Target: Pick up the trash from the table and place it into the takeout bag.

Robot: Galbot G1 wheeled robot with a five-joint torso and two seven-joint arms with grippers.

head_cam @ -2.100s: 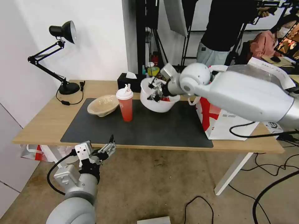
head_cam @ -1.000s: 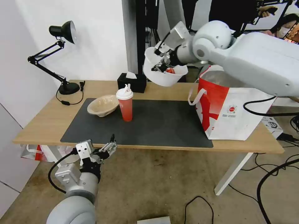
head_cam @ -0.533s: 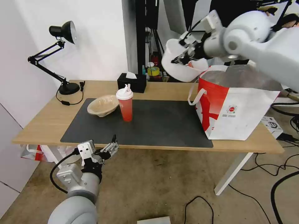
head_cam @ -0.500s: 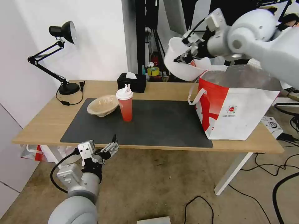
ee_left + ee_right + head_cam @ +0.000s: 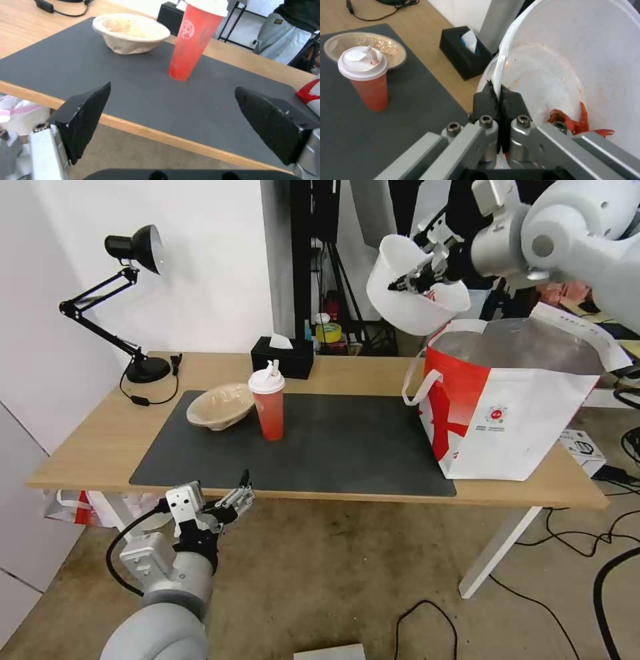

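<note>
The right pincer (image 5: pixel 419 281) is clamped on the rim of the white bowl (image 5: pixel 407 303), holding it tilted in the air above the worktop's (image 5: pixel 87 447) far edge, just beside and above the open mouth of the bag (image 5: pixel 507 427). In the right wrist view the two fingers (image 5: pixel 485 100) press together with the bowl's wall between them, and red scraps (image 5: pixel 576 120) lie low inside the bowl. The bag stands upright at the right end of the worktop, its near corner on the grey mat (image 5: pixel 333 453), its foil lining showing and a white strap (image 5: pixel 420 387) hanging on its left side.

The cup (image 5: pixel 268 403) stands upright on the mat, with the pulp bowl (image 5: pixel 220 407) just beside it to the left, also on the mat. A black tissue box (image 5: pixel 280 357) sits behind them on the bare wood, and a desk lamp (image 5: pixel 133 300) stands at the far left corner.

The left pincer (image 5: pixel 233 499) is held in front of the worktop's near edge, its fingers spread wide and holding nothing.
</note>
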